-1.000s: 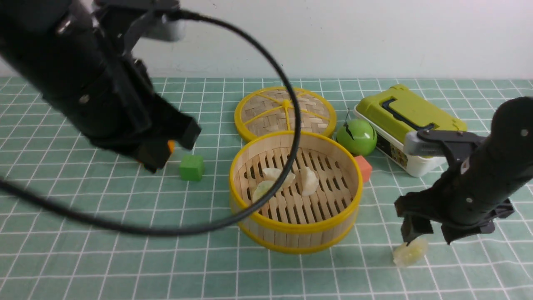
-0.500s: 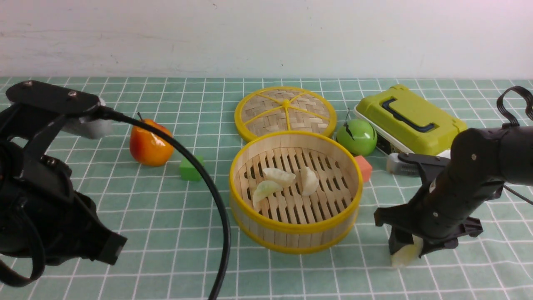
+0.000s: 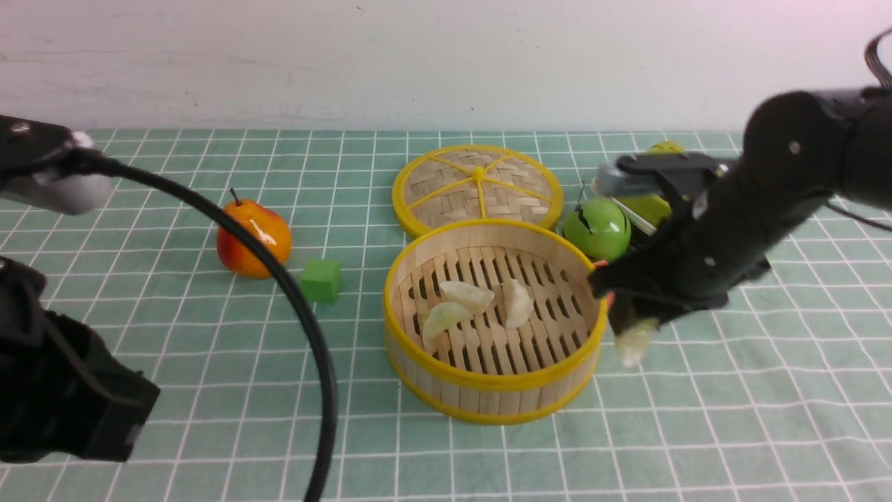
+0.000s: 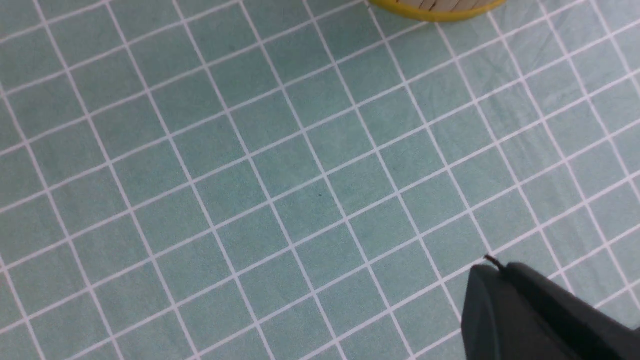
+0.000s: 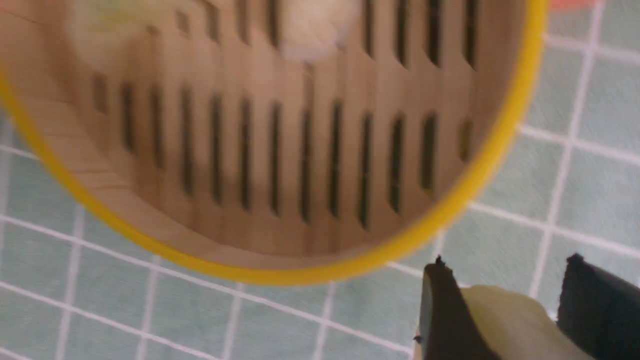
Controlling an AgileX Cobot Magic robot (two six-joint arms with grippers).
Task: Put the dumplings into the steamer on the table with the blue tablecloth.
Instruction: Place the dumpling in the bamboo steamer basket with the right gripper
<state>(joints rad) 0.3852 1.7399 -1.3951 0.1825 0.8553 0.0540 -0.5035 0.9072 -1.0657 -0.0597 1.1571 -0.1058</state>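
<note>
The bamboo steamer (image 3: 493, 390) stands mid-table on the blue tablecloth (image 3: 766, 390), with three dumplings (image 3: 468, 294) lying on its slats. My right gripper (image 3: 627, 326) hangs just outside the steamer's right rim, shut on a fourth dumpling (image 3: 634, 343) that is off the cloth. In the right wrist view this dumpling (image 5: 510, 320) sits between the gripper's (image 5: 505, 262) two black fingers, beside the steamer's yellow rim (image 5: 310, 274). My left gripper (image 4: 487, 270) is shut and empty over bare cloth at the near left, with the steamer's edge (image 4: 435, 15) some way off.
The woven lid (image 3: 477, 185) lies behind the steamer. A green apple (image 3: 596, 229) and a lime box (image 3: 651, 206) are partly behind my right arm. A red-orange pear (image 3: 253, 237) and a green cube (image 3: 321, 280) sit left. The left arm's cable (image 3: 306, 335) arcs over the near-left cloth.
My right gripper closed on the dumpling lying on the cloth, lifted it and carried it left and back to the steamer's right rim. The left arm pulled back to the near left.
</note>
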